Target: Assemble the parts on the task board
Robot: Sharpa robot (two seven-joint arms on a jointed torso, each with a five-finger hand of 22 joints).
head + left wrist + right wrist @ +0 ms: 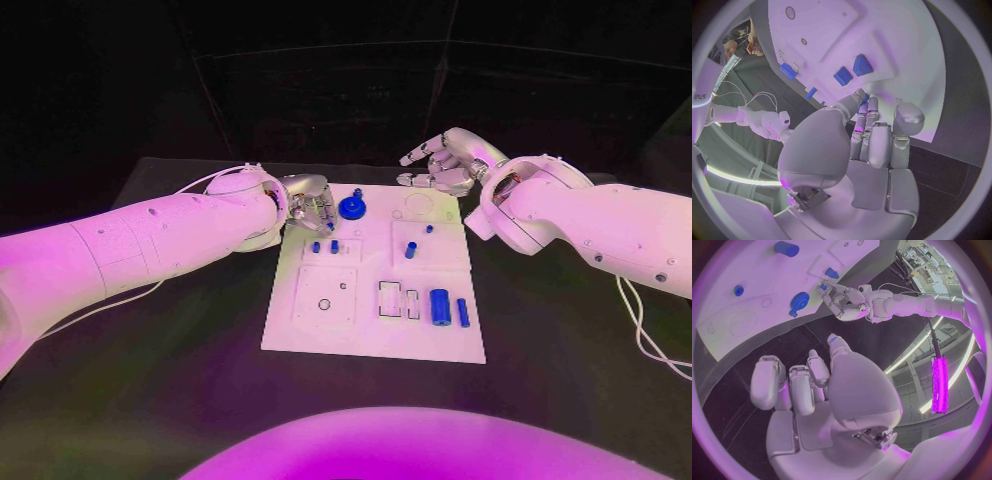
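Now the white board [372, 300] lies flat in the middle of the black table [577, 360], with small blue parts spread over it. Two short pegs [325, 246] stand near its far left corner, a round blue gear [352, 210] sits at the far edge, another peg [411, 250] stands near the middle, and two longer blue pieces [450, 305] lie side by side toward the near right.

The left arm reaches in across the table, and its left hand [307, 203] hovers at the board's far left corner, just beside the gear and the two pegs. In the left wrist view its fingers [879, 140] are drawn together and point down at the board; whether they pinch anything between the tips cannot be told.

The right arm bends in from the other side, and its right hand [440, 160] is raised beyond the board's far right corner, well apart from the parts. In the right wrist view its fingers [792, 385] are loosely curled and spread apart, with nothing between them, over the dark table next to the board's edge.
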